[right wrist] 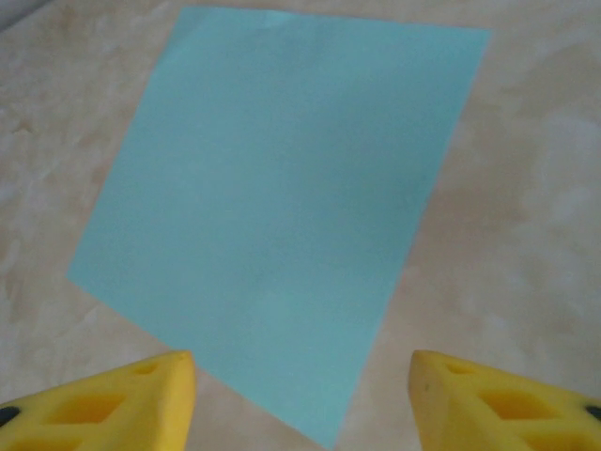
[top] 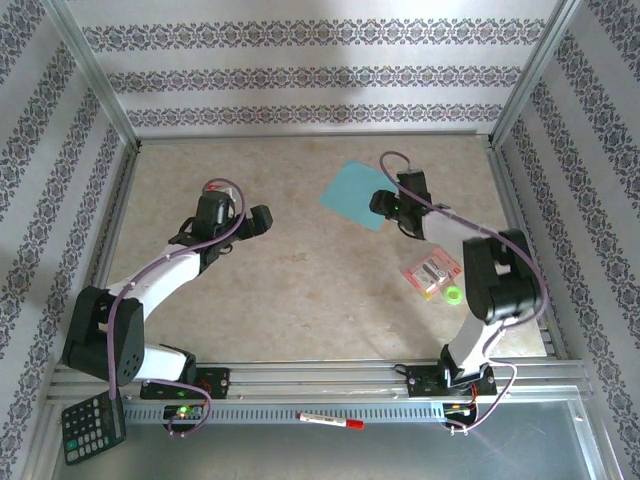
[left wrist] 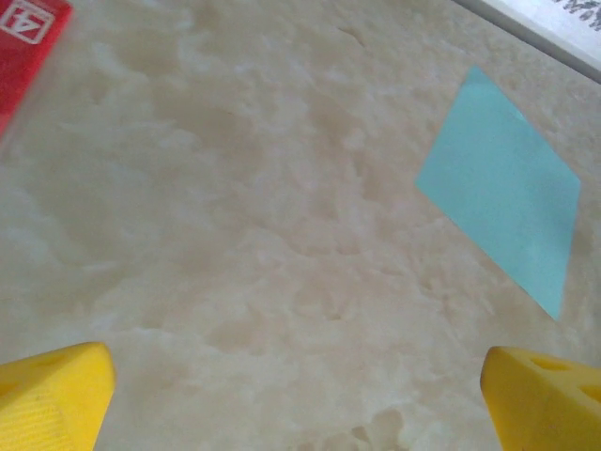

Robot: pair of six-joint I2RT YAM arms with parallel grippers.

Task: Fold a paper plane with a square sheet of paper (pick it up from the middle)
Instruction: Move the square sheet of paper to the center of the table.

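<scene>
The square sheet of paper [top: 355,193] is light teal-blue and lies flat on the beige table at the back right, one corner pointing at the right arm. In the right wrist view the sheet of paper [right wrist: 282,188] is uncreased. My right gripper [right wrist: 300,376] hovers over its near corner, with the yellow fingers [right wrist: 141,404] apart on either side and nothing pinched. From above, the right gripper [top: 385,205] sits at the sheet's right edge. My left gripper [top: 262,220] is wide open over bare table, left of the sheet [left wrist: 507,202], its fingers [left wrist: 56,395] far apart.
A red packet [left wrist: 23,47] lies at the far left of the left wrist view. A pink-and-yellow packet [top: 432,270] and a small green item [top: 452,294] lie by the right arm. A calculator [top: 92,425] and a red-capped pen [top: 330,420] rest on the front rail.
</scene>
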